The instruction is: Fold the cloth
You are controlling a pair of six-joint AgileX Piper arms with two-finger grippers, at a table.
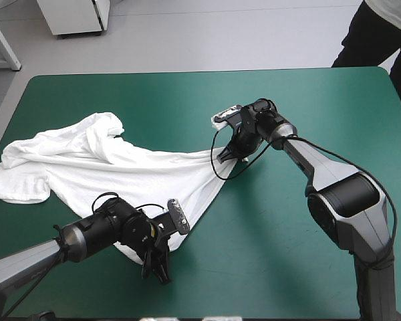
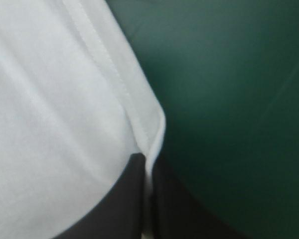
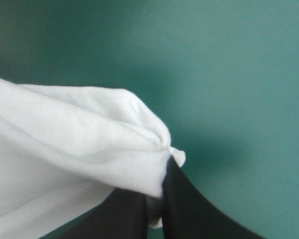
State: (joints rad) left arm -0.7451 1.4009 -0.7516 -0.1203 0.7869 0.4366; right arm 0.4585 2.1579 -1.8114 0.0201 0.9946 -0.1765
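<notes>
The white T-shirt (image 1: 113, 167) lies loosely spread over the left half of the teal-green table, bunched at the far left and drawn out toward the middle. My left gripper (image 1: 159, 262) sits near the front edge, shut on the T-shirt at a hemmed corner (image 2: 152, 134). My right gripper (image 1: 231, 154) is at the table's middle, shut on the T-shirt at another gathered corner (image 3: 159, 149). The cloth stretches between both grippers along its right-hand edge. In each wrist view the black fingers (image 2: 129, 199) (image 3: 184, 199) meet with cloth pinched between them.
Bare teal-green cover (image 1: 321, 107) surrounds the right arm and runs along the far edge. A person's dark legs stand beyond the far right corner, off the table.
</notes>
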